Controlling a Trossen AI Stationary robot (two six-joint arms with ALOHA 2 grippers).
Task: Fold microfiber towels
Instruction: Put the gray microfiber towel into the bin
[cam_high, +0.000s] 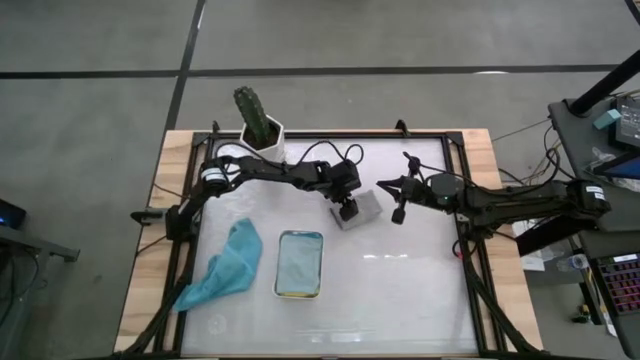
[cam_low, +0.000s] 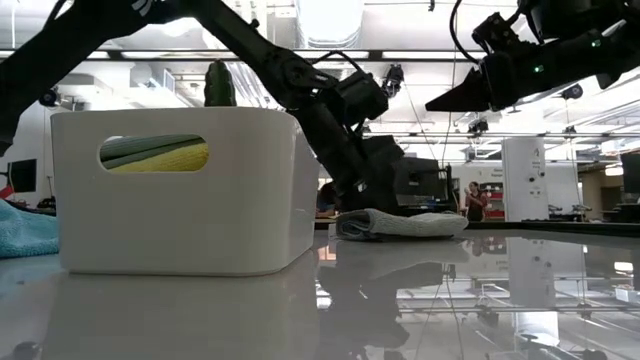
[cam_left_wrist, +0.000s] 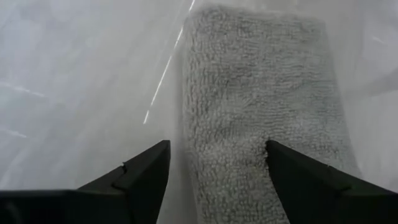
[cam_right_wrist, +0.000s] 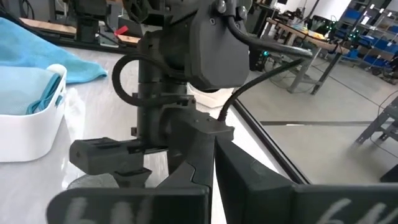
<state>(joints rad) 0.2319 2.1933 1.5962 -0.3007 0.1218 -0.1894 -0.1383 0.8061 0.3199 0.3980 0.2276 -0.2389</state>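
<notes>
We see the left claw (cam_high: 347, 212) partly open over the folded grey towel (cam_high: 364, 208), which lies flat on the surface (cam_high: 400, 290). The right claw (cam_high: 398, 214) hangs pinched closed just beside it, holding nothing.

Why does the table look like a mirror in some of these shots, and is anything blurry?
Low view: the glossy table mirrors the ceiling lights, the white tray and the arm. High view: faint glare streaks near the tray. Right wrist view: the right gripper, closest to the lens, is blurred. Left wrist view: the grey towel is sharp.
</notes>
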